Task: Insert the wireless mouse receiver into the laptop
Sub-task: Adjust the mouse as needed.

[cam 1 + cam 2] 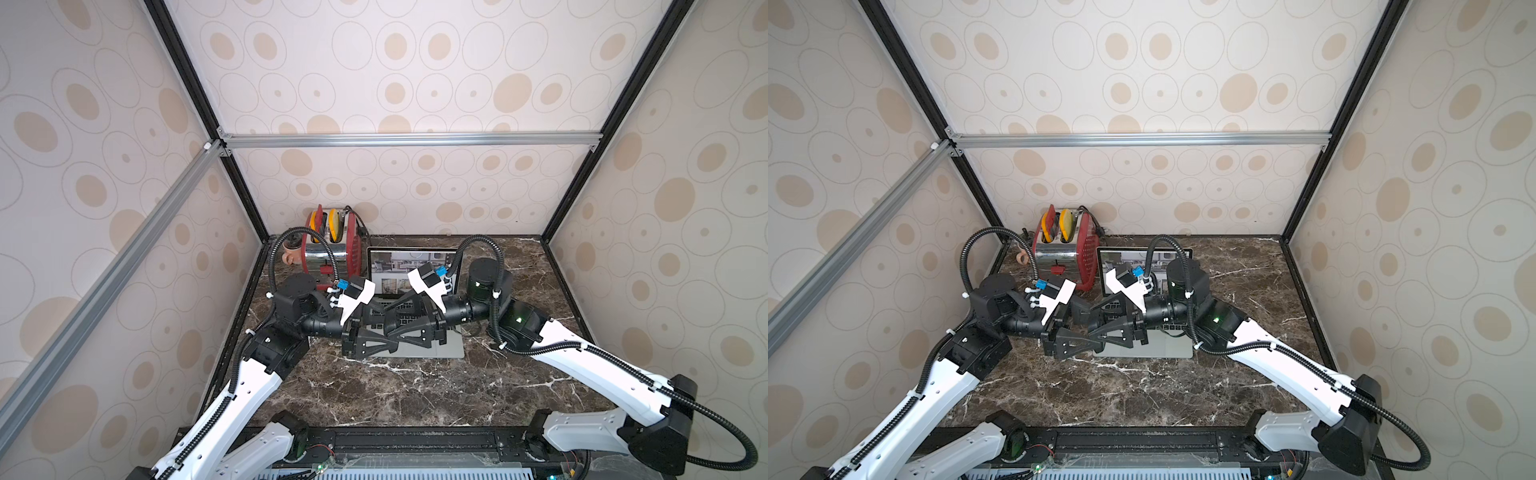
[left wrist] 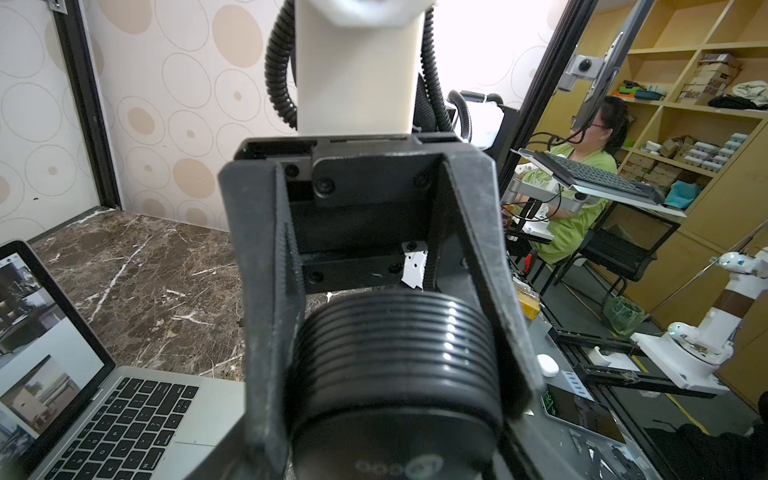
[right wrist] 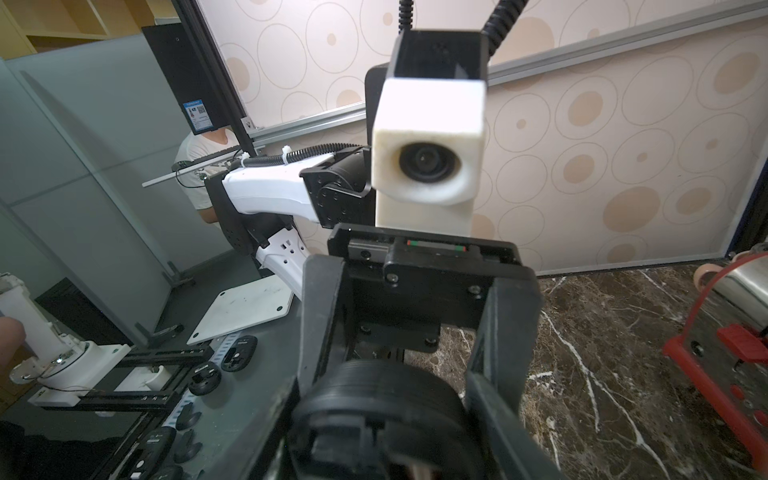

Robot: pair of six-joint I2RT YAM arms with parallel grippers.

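While over laptop (image 1: 436,352), R claw (image 1: 386,321) agape

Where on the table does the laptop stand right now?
In both top views the laptop stands open toward the back of the marble table, immediately right of the red toaster.

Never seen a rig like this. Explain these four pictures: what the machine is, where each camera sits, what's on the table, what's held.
Two robot arms, each ending in a two-fingered gripper. Both top views look down from separate overhead cameras; each wrist view rides on one arm. On the marble table sit an open laptop and a red-and-chrome toaster. The left gripper and right gripper face each other nose to nose over the keyboard, jaws apart, a round black object held between them. No mouse receiver shows anywhere.
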